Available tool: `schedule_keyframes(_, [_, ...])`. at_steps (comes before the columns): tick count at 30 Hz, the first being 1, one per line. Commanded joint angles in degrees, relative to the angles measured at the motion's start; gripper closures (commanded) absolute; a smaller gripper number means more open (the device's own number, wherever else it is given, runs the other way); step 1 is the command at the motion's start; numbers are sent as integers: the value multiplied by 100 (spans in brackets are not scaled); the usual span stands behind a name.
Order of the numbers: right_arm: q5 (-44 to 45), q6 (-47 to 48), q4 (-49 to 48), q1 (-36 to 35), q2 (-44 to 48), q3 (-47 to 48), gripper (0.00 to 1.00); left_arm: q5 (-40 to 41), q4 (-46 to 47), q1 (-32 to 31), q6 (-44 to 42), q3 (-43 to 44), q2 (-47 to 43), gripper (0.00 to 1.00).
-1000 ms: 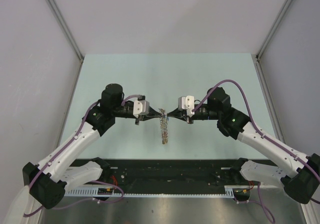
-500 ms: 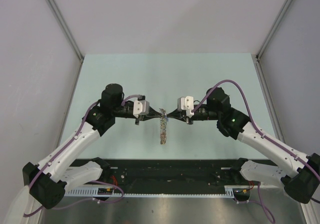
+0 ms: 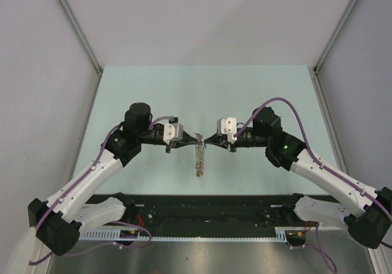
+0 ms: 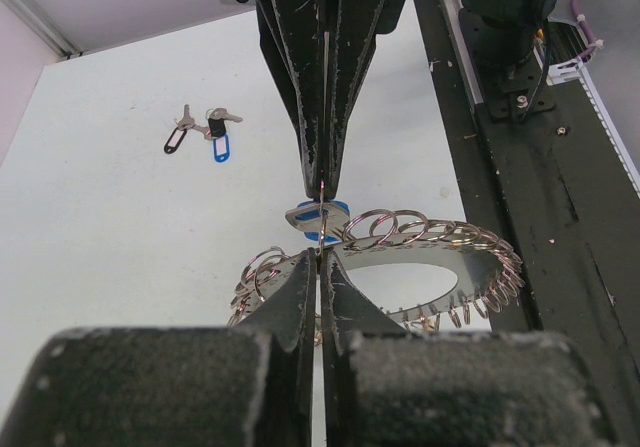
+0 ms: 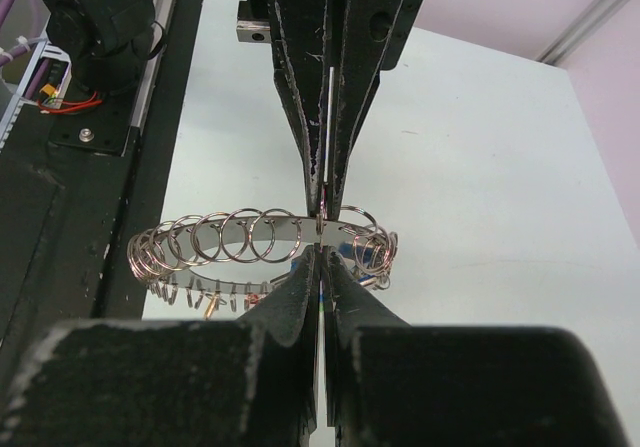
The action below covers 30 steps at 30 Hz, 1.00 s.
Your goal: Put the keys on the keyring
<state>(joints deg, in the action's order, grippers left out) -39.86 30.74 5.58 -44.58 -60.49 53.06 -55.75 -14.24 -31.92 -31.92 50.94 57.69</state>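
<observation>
Pale green tabletop (image 3: 257, 96) fills the cell between grey walls, and over its middle the two arms meet tip to tip. At that point the left gripper (image 3: 191, 140) has its jaws pressed together on the wire of the keyring (image 3: 199, 154). The right gripper (image 3: 207, 140) nips the same wire from the opposite side, jaws likewise closed, and the two sets of fingertips nearly touch. From this shared pinch the keyring hangs edge-on in the top view. The wrist views show it as a broad silver loop crowded with small split rings (whether it clears the table I cannot tell). A blue tag (image 4: 318, 210) sits just under the meeting tips. Farther out, well apart from the ring, two loose keys (image 4: 205, 127) lie on the table, one with a black tag (image 4: 175, 141), one with a blue. A black rail (image 3: 208, 209) runs along the near edge by the arm bases
</observation>
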Motion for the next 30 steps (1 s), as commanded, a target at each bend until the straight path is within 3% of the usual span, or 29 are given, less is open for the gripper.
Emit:
schedule_keyframes(1, [66, 81, -75, -33, 46, 266, 100, -147, 334, -33, -86, 21, -100, 100])
schedule_keyframes(30, [145, 143, -66, -200, -86, 319, 100, -279, 159, -51, -33, 162, -4, 100])
